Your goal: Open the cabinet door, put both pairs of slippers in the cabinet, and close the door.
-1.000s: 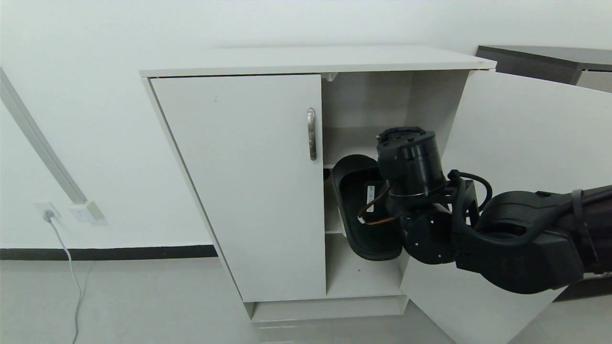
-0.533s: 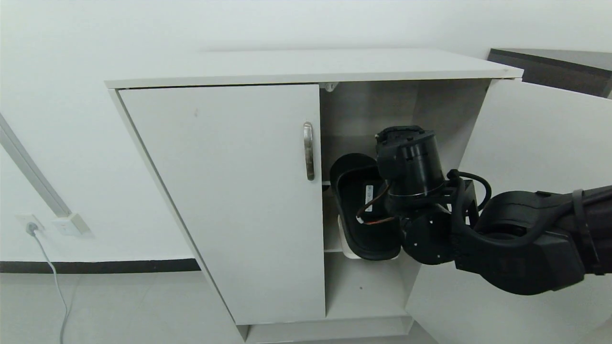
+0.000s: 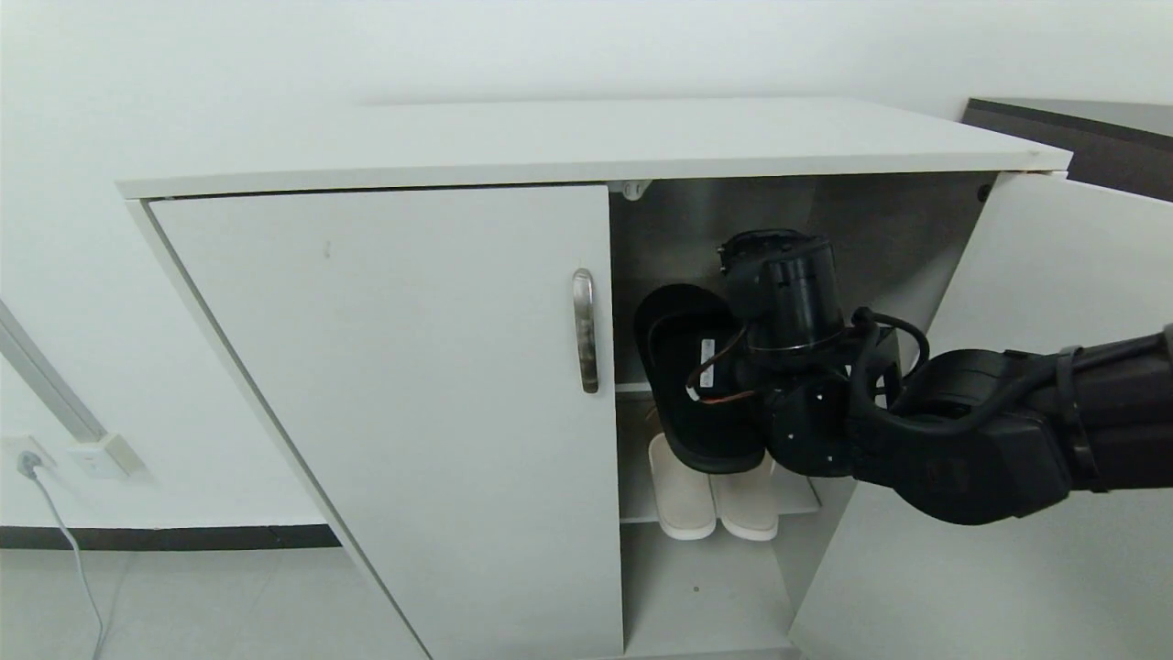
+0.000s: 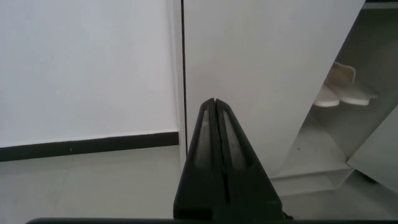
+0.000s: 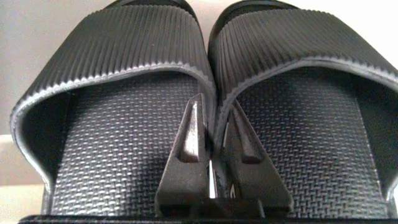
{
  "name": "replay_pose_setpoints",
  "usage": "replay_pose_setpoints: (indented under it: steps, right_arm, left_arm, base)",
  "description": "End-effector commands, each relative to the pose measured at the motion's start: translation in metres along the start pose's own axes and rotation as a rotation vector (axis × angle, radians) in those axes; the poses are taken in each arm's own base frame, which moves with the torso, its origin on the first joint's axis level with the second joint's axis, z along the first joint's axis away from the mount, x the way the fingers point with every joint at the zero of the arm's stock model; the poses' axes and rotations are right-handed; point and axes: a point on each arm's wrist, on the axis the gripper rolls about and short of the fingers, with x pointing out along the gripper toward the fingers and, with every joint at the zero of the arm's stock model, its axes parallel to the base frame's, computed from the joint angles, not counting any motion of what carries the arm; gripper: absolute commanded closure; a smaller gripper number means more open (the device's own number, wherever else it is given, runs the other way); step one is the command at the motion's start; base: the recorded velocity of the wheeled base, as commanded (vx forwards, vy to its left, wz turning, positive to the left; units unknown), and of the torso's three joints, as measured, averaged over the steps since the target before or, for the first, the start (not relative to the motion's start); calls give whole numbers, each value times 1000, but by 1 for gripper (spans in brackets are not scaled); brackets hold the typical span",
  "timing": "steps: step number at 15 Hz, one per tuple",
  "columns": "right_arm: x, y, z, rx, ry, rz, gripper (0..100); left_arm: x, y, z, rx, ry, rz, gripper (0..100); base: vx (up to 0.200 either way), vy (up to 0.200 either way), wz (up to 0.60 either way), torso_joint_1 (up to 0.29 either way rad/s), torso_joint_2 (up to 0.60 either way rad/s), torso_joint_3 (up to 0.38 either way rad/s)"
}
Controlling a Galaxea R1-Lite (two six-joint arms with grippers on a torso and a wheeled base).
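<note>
The white cabinet [image 3: 586, 137] has its left door [image 3: 394, 394] shut and its right door [image 3: 1035, 367] swung open. My right gripper [image 5: 214, 134] is shut on the pair of black slippers [image 3: 696, 385], pinching their inner edges together, and holds them in the open compartment above the middle shelf. A pair of white slippers [image 3: 710, 500] lies on that shelf, its heels over the front edge; they also show as white slippers [image 4: 342, 93] from the left wrist. My left gripper [image 4: 214, 106] is shut and empty, low in front of the closed left door [image 4: 261, 68].
A metal handle [image 3: 584, 330] runs down the left door's right edge. The bottom compartment [image 3: 701, 587] lies below the shelf. A wall socket with a cable [image 3: 32, 467] is at the far left. A dark desk [image 3: 1090, 137] stands behind the cabinet on the right.
The head camera has moved closer to the cabinet. The black slippers in my right gripper have gone further into the compartment, and the white slippers on the shelf have come into sight beneath them.
</note>
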Motion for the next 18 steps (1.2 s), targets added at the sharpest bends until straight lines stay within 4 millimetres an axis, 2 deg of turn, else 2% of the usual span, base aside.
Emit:
replay_pose_setpoints:
  steps: [1, 2, 6, 12, 18]
  right_arm:
    - [11, 2, -4, -6, 7, -12, 100]
    - [27, 5, -4, -2, 10, -18, 100]
    - [56, 2, 0, 2, 7, -58, 100]
    - [72, -2, 17, 7, 21, -54, 100]
    - [83, 2, 15, 7, 23, -62, 100]
  left_arm:
    - [0, 0, 0, 0, 1, 0, 100]
    - [0, 0, 0, 0, 1, 0, 100]
    - [0, 0, 0, 0, 1, 1, 100]
    - [0, 0, 0, -2, 1, 1, 100]
    - [0, 0, 0, -2, 1, 1, 100]
  base:
    - [0, 0, 0, 0, 0, 0]
    - [0, 0, 0, 0, 0, 0]
    - [0, 0, 0, 0, 0, 0]
    - [0, 0, 0, 0, 0, 0]
    - [0, 0, 0, 0, 0, 0]
